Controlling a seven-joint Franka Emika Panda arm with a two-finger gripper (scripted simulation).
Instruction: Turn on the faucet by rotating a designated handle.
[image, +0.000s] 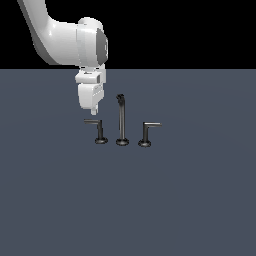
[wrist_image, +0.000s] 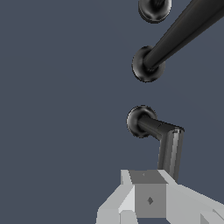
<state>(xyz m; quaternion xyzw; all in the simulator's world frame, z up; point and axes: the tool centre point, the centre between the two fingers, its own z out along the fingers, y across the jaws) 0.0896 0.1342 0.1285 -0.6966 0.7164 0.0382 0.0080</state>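
Pointing toward the exterior view's left, the designated handle (image: 95, 126) lies horizontal; tool (image: 93, 106) closure unclear.

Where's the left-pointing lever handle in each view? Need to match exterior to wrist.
Exterior view: the designated handle is the lever toward the exterior view's left of the spout, just below the gripper.
Wrist view: the designated handle is the bent lever nearest the gripper.
Shared landmark: the spout, the next base along.

Dark grey faucet (image: 121, 120) w/ matching handle (image: 96, 129), white hand (image: 93, 106), slate-blue floor (image: 150, 200), black bkgd.
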